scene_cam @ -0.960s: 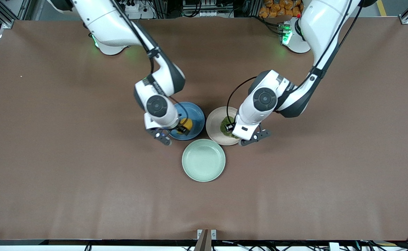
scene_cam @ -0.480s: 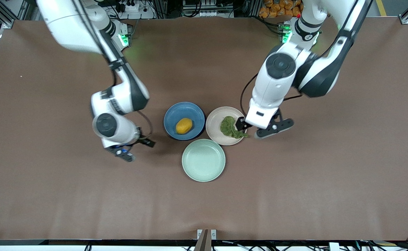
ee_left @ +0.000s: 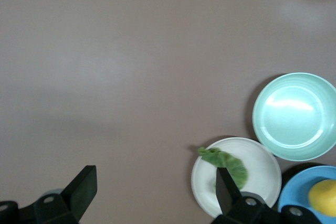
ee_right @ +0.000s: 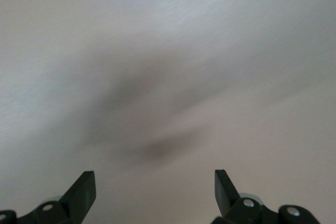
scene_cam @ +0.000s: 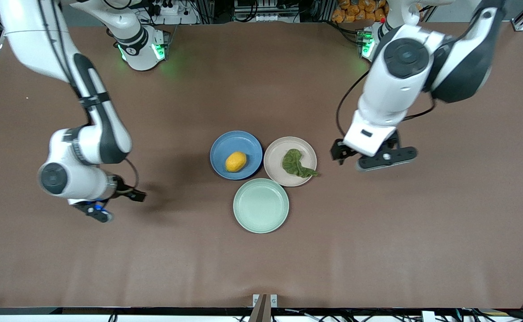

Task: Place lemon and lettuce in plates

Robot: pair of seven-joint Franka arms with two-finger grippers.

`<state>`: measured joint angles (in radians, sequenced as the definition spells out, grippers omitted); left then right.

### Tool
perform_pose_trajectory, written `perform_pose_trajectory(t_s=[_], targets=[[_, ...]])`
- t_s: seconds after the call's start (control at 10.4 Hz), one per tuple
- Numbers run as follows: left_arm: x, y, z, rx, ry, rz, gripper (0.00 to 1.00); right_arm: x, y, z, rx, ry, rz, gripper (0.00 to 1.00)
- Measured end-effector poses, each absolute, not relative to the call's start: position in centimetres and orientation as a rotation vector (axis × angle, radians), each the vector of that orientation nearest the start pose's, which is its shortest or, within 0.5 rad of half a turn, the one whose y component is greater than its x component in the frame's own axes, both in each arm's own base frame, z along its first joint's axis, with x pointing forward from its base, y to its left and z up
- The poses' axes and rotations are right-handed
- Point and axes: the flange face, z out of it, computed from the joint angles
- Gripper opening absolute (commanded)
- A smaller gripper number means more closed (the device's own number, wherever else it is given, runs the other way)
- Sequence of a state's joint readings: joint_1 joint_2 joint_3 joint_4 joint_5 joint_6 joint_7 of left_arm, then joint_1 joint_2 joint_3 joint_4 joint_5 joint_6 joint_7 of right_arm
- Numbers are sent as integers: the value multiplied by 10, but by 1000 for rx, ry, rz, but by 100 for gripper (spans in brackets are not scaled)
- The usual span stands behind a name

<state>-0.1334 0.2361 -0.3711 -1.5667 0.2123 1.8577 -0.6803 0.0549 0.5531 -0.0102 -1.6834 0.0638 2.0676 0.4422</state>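
Note:
The lemon [scene_cam: 235, 161] lies in the blue plate [scene_cam: 225, 143]. The lettuce [scene_cam: 295, 163] lies in the beige-pink plate [scene_cam: 279, 152], its narrow tail reaching over the rim. My left gripper [scene_cam: 346, 154] is open and empty, up over bare table beside the beige-pink plate toward the left arm's end. The left wrist view shows its open gripper [ee_left: 155, 187], the lettuce [ee_left: 226, 162], the beige-pink plate [ee_left: 262, 182], the lemon [ee_left: 324, 195] and the blue plate [ee_left: 299, 192]. My right gripper [scene_cam: 129, 194] is open and empty over bare table toward the right arm's end; its wrist view [ee_right: 155, 190] shows only table.
A pale mint-green plate [scene_cam: 261, 205] stands empty, nearer the front camera than the other two plates and touching close to both; it also shows in the left wrist view [ee_left: 295, 116]. A small metal bracket [scene_cam: 265, 300] sits at the table's front edge.
Both grippers have let go and drawn away from the plates, each toward its own end of the table. The lemon and the lettuce stay in their plates.

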Motion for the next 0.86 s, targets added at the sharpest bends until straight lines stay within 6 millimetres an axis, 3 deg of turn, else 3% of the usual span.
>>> perform_pose_trajectory(t_s=[0.19,0.29,0.38,0.58,0.86], targets=[[574,-232,554,-3050,-106,-182,100,657,-27,268,-3051,567,268,100],[574,-207,569,-3060,-83,-169,100,656,-44,269,-3051,529,264,100],[573,-181,581,-3069,-65,-144,100,655,-49,271,-3052,503,261,100],[569,-144,593,-3059,-7,-85,100,647,-25,281,-3067,433,208,100],[560,-116,607,-3055,70,-32,100,596,5,284,-3112,326,73,100]])
